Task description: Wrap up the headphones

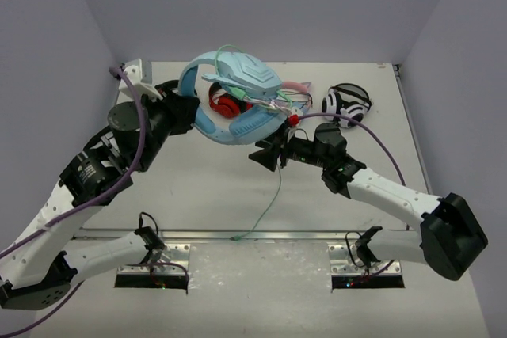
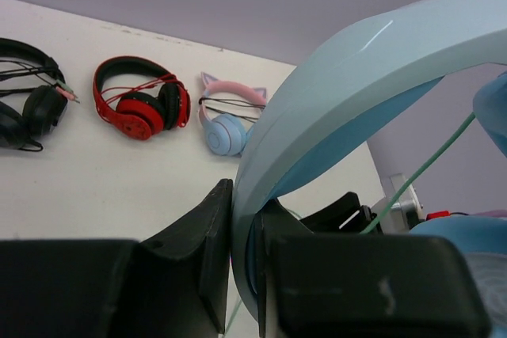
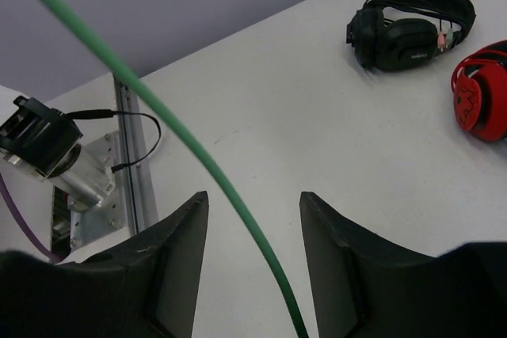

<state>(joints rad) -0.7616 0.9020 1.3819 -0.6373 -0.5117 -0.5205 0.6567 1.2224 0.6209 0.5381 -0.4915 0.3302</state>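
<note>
My left gripper (image 1: 190, 107) is shut on the smooth blue headband (image 2: 356, 93) of the light-blue headphones (image 1: 238, 89) and holds them raised above the back of the table. In the left wrist view the band is pinched between my left gripper's (image 2: 245, 259) fingers. The pale-green cable (image 1: 273, 187) is partly wound over the cups and hangs down to the table's front edge. My right gripper (image 1: 266, 156) is open just below the headphones. In the right wrist view the cable (image 3: 198, 148) runs between the open fingers of that gripper (image 3: 253, 203) without being pinched.
Red headphones (image 1: 226, 105) lie under the raised pair. A pink cat-ear pair (image 1: 298, 87) and a white-and-black pair (image 1: 346, 103) lie at the back right. Black headphones (image 2: 28, 104) lie at the far left in the left wrist view. Walls close in three sides.
</note>
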